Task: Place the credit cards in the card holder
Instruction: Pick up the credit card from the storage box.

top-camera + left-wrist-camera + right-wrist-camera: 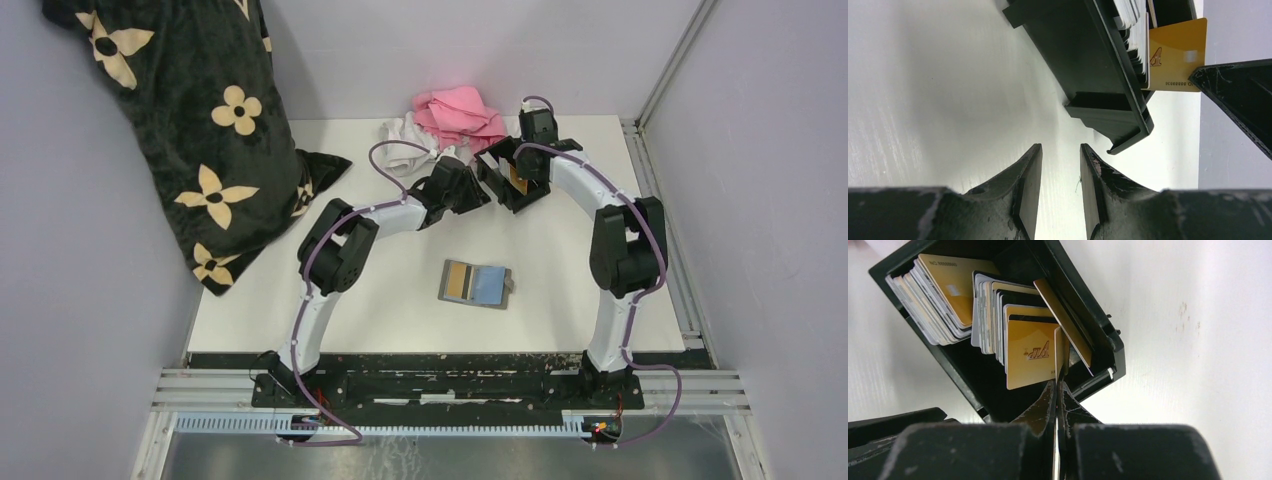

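Note:
The black card holder (508, 186) stands on the white table at the back, tilted, with several tan and white cards (948, 290) upright inside it. My right gripper (1057, 385) is shut on a thin tan credit card (1061, 352), seen edge-on, whose far end is inside the holder (1070, 277). In the left wrist view this card (1175, 55) stands out above the holder's rim (1088, 65). My left gripper (1060, 150) is open and empty, just beside the holder's near corner, over bare table. In the top view it (472, 190) is left of the holder.
A flat grey wallet (475, 284) with a tan and blue inside lies open in the middle of the table. Pink and white cloths (455, 115) lie at the back. A black flowered blanket (190, 120) covers the left back corner.

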